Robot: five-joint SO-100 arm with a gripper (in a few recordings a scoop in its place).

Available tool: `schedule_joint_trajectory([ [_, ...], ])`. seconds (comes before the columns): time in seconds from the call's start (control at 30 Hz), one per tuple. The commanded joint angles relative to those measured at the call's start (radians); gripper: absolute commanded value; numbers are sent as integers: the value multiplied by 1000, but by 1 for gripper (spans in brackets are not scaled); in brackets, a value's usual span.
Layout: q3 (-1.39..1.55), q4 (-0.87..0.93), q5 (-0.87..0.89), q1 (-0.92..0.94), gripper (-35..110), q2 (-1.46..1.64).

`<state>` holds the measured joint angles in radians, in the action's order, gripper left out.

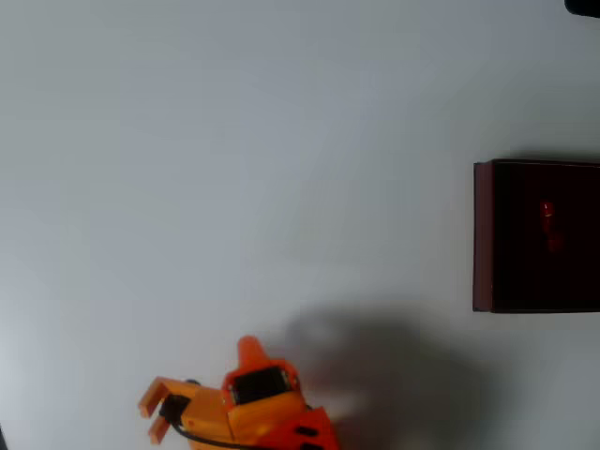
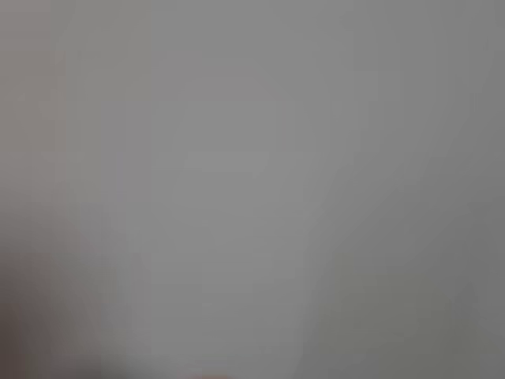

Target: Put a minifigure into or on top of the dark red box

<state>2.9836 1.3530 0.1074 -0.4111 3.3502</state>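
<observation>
The dark red box [image 1: 483, 234] stands at the right edge of the overhead view, its maroon left wall showing around a nearly black interior. Inside it I make out a faint red shape, the minifigure [image 1: 547, 214], lying on the dark floor in the upper half. My orange gripper [image 1: 150, 412] is at the bottom edge, far left of the box, pointing up. Its two fingers are closed with nothing between them. The wrist view gives a blurred grey surface.
The white table [image 1: 234, 169] stretches bare between the arm and the box. The arm casts a soft shadow [image 1: 375, 366] to its right. A dark object [image 1: 586, 6] peeks in at the top right corner.
</observation>
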Motion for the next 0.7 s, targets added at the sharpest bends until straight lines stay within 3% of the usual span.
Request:
schedule_joint_trajectory([
  [0.0, 26, -8, 26, -57, 0, 5],
  [0.67, 23, -6, -6, -100, 0, 6],
])
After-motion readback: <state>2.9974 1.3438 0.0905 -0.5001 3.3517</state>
